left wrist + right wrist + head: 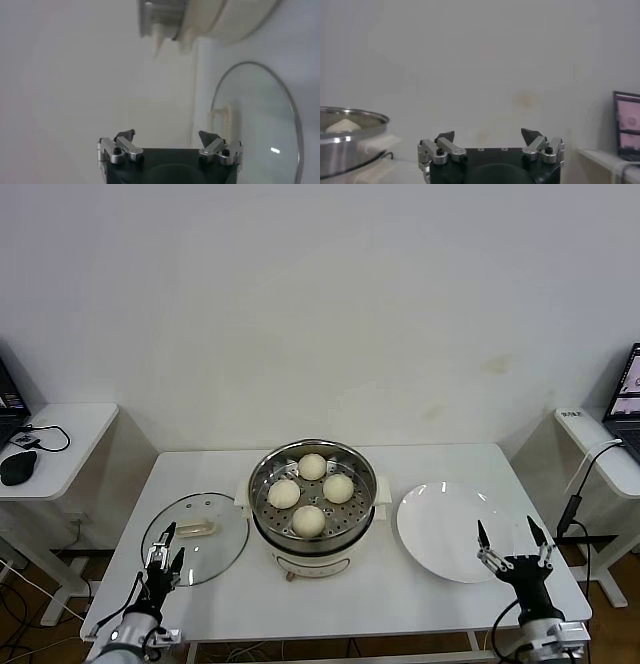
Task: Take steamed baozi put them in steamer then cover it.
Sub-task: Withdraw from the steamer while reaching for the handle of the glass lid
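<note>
Several cream-white baozi (311,492) lie on the perforated tray inside the steel steamer (362,469) at the table's middle. The glass cover (220,549) with its cream bar handle (195,530) lies flat on the table, left of the steamer. My left gripper (167,543) hovers open over the cover's near left edge, nothing between its fingers. In the left wrist view the cover (255,120) lies beyond the open left gripper (168,136). My right gripper (512,537) stands open over the near right of the plate. The right wrist view shows the steamer (350,137) off to one side of the open right gripper (489,135).
A flat white plate (445,529) lies bare, right of the steamer. Side desks stand left (70,434) and right (600,449) of the table, with a mouse (17,467) and cables on the left one and a laptop (625,399) on the right.
</note>
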You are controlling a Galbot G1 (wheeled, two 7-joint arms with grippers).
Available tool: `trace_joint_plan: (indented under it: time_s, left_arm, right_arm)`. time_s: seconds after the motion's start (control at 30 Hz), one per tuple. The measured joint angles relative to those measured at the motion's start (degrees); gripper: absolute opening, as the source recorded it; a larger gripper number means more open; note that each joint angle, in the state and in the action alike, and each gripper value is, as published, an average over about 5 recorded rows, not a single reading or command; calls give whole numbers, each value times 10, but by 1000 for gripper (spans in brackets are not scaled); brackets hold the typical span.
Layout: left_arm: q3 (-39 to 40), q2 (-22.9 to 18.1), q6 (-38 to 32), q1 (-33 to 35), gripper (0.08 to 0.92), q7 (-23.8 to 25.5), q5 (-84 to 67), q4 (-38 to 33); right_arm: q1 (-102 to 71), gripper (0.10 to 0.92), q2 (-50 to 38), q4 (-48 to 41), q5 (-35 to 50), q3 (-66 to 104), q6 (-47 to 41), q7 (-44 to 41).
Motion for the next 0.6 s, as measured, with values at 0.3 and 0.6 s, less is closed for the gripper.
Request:
trace_joint_plan:
  time_s: [0.3,0.6]
  left_arm:
    - [20,10,-5,-74,823,12,21,72]
    - [41,5,-7,-126,823,17,31,124]
  right_arm:
    - [-14,823,17,-5,-11,9,7,-3]
    - [-22,823,26,-5,-18,18,10,-5]
